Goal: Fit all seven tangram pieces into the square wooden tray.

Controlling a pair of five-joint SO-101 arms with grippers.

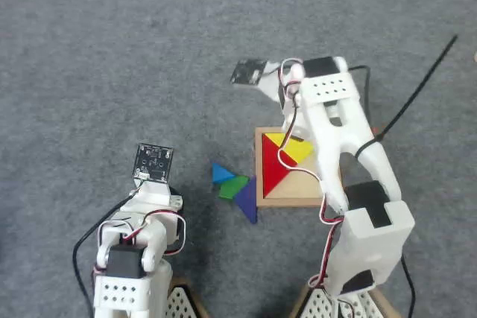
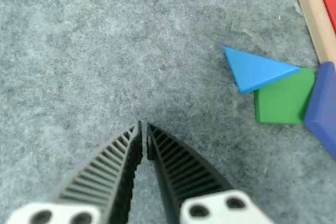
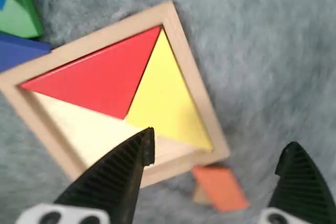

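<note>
Jaws: L shut, R wide over tray [image 3: 182, 51].

Grey felt surface [image 1: 112, 57] before me, carrying the wooden tray [image 1: 291, 202] and loose pieces.
The tray lies flat; a light blue triangle [image 1: 221, 173], green square [image 1: 233, 187] and dark blue piece [image 1: 247, 199] touch one another beside it; an orange piece [image 3: 220, 186] lies by another edge.

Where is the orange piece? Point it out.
In the right wrist view, the orange piece lies on the grey mat just outside the wooden tray, by the corner next to the yellow triangle, between the fingers of the open right gripper.
</note>
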